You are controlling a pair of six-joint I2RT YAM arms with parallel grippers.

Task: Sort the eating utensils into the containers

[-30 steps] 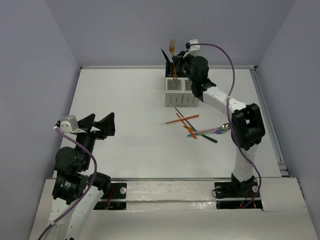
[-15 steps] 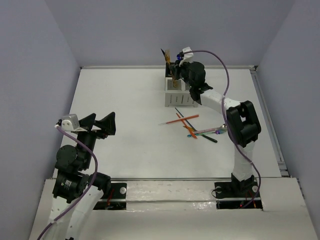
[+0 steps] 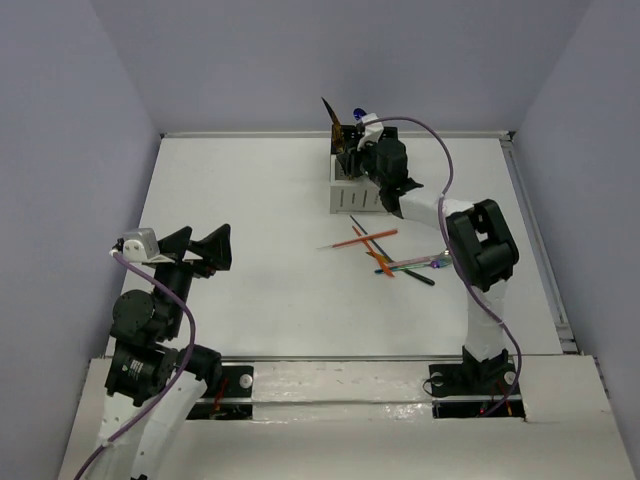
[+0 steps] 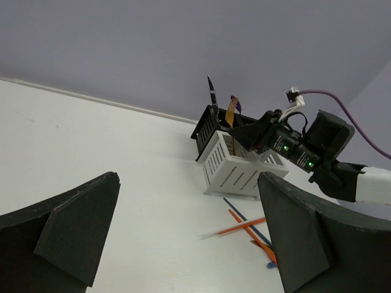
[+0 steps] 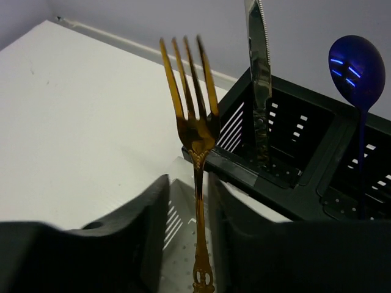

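Step in hand: gold fork (image 5: 195, 137) set in white bin (image 5: 178, 210) of containers (image 5: 235, 165) — right end effector (image 5: 188, 192) slightly spread, fork loose between. Next: lift straight up, fetch utensils (image 3: 388, 255) from worktop (image 3: 250, 200).

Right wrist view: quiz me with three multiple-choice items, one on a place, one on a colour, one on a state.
1. Where does the knife stand?
A. in a black bin
B. in a white bin
C. flat on the table

2. What colour is the upright spoon?
A. pink
B. blue
C. orange-red

3. How does the right end effector stand at the gold fork?
A. shut on its tines
B. far off to one side
C. jaws apart, the handle upright between them

Answers: 1 A, the blade rises out of a dotted black compartment; 2 B, the bowl is deep blue; 3 C, a gap shows on each side of the handle.
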